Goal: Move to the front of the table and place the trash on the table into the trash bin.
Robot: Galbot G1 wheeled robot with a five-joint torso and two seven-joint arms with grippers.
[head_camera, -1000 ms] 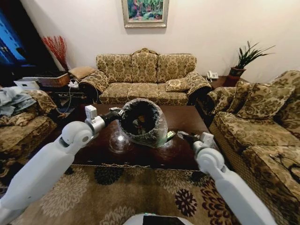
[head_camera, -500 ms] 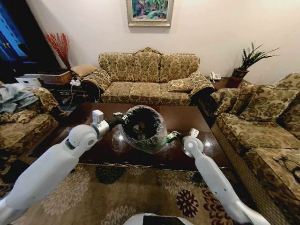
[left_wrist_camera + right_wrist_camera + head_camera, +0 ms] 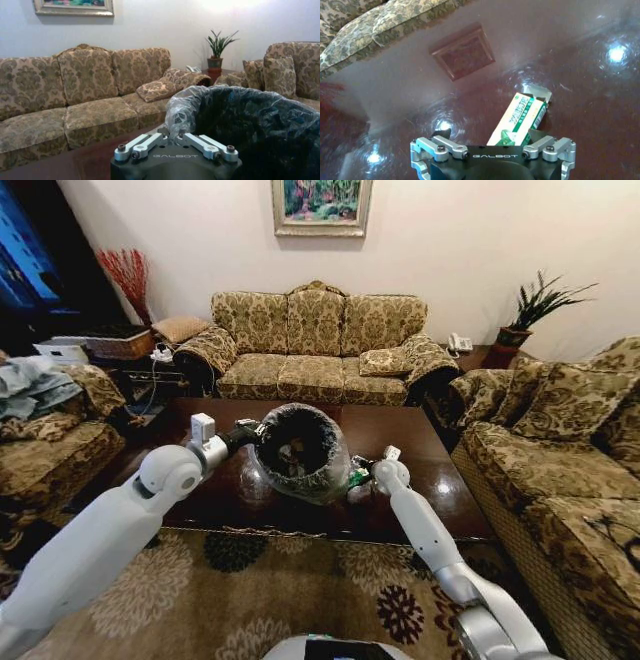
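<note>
My right gripper [image 3: 515, 139] is open over the green box [image 3: 518, 119], just right of the trash bin [image 3: 300, 448] — which my left gripper [image 3: 174, 135] grips by its bagged rim above the table [image 3: 430, 480]. I should clear the rim before letting go — the box looks light enough to snag.

Small round black bin with crinkled clear plastic liner [image 3: 300, 450] hides worktop behind it; its base cut off in left wrist view. Green-and-white box [image 3: 519, 120] lower end hidden behind right gripper [image 3: 492, 140] body. Box print unreadable.

Green-white box [image 3: 520, 120]; black bin [image 3: 300, 450] (clear liner).
</note>
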